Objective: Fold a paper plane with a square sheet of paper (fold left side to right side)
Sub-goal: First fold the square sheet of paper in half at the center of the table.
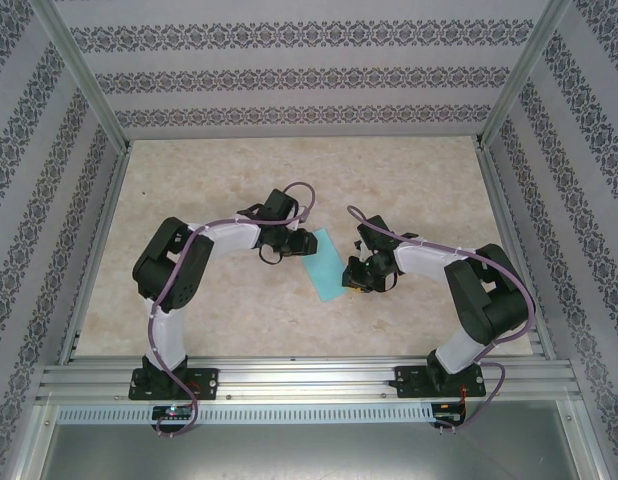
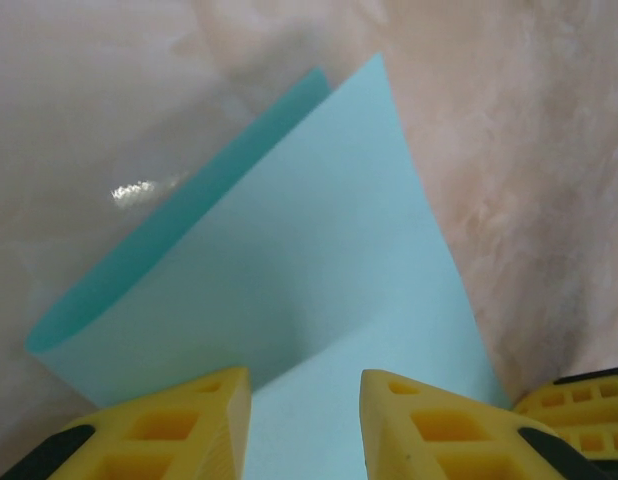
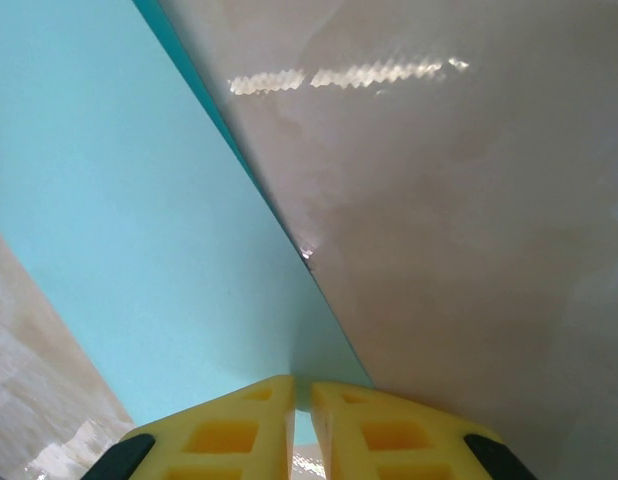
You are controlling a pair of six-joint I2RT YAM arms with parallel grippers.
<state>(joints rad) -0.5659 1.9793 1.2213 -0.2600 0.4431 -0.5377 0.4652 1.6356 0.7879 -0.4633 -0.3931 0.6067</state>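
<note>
The square sheet of paper (image 1: 326,264) lies folded over on itself in the middle of the table, turquoise face up, between my two grippers. In the left wrist view the sheet (image 2: 319,270) has a loose rounded fold along its left side, with the top layer bulging. My left gripper (image 2: 304,378) stands open over the sheet's near part, a finger on each side and nothing pinched; from above this gripper (image 1: 281,246) sits at the sheet's upper left. My right gripper (image 3: 302,384) is shut on the sheet's edge (image 3: 139,220), and from above it (image 1: 362,272) sits at the sheet's right side.
Bare marbled beige tabletop (image 1: 219,180) surrounds the sheet. Patterned walls and metal frame posts (image 1: 89,80) enclose the table on three sides. A yellow fingertip of the right gripper (image 2: 581,405) shows at the left wrist view's lower right corner.
</note>
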